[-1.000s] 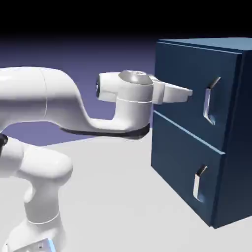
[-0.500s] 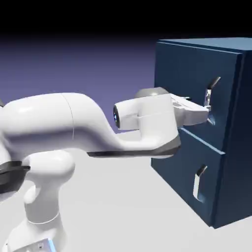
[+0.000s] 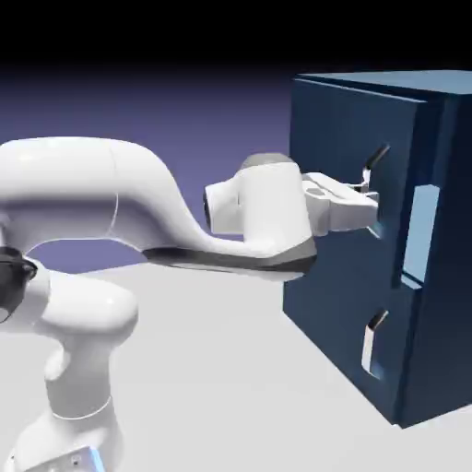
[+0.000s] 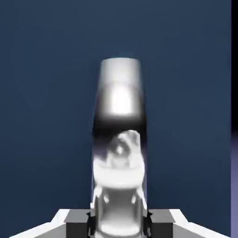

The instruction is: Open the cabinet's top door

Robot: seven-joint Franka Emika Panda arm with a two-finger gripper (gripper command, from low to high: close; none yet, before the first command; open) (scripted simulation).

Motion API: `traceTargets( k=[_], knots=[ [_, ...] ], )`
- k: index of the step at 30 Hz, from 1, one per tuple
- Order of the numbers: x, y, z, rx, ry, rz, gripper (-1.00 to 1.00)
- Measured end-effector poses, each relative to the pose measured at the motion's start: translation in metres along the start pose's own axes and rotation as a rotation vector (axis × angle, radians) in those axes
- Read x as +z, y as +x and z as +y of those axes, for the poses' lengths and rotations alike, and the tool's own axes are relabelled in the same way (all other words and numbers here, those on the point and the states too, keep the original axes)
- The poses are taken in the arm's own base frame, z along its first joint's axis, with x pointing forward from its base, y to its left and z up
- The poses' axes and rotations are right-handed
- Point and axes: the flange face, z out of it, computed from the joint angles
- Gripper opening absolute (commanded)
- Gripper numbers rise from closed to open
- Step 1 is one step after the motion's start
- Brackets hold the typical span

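Note:
The dark navy cabinet (image 3: pixel 450 304) stands at the right of the exterior view. Its top door (image 3: pixel 336 138) stands pulled a little way out, and a strip of light-blue interior (image 3: pixel 421 230) shows behind its edge. My gripper (image 3: pixel 372 208) is shut on the door's slim silver handle (image 3: pixel 372 164), gripping its lower part. In the hand view the handle (image 4: pixel 120 102) rises as a bright bar against the door (image 4: pixel 46 93). It runs down between my grey fingertips (image 4: pixel 76 222), where the gripper (image 4: pixel 120 226) clamps it.
Below the top door is the shorter lower panel (image 3: pixel 327 295) with its own silver handle (image 3: pixel 371 339), closed. The white arm (image 3: pixel 138 212) stretches from the lower left across the grey table (image 3: pixel 212 387) to the cabinet front.
The hand reached the handle and its jaws closed on it. The door then came out from the cabinet toward the arm, uncovering the light-blue interior.

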Motion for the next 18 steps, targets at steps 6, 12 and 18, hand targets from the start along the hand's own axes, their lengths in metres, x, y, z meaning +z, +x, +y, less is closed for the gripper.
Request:
traceTargets(
  k=[6, 12, 18],
  knots=[
    [-0.039, -0.011, -0.011, -0.002, -0.067, 0.066, -1.0],
    [-0.086, -0.028, -0.028, 0.001, -0.149, 0.148, -1.0],
    [-0.123, -0.046, -0.046, 0.001, -0.219, 0.219, -1.0]
  ],
)
